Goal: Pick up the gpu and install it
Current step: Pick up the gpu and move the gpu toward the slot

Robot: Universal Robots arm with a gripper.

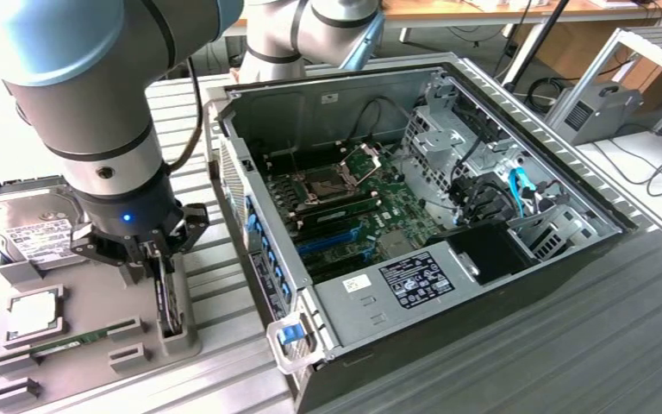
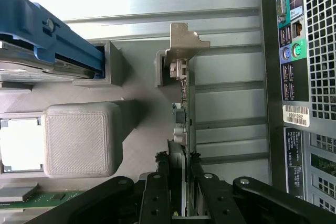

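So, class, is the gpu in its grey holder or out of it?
In: the gpu stands on edge in the grey holder, gripper closed on its edge.

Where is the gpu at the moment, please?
The gpu stands on edge in the gray holder tray at the exterior view's left, beside the open computer case, between the gripper's fingers.
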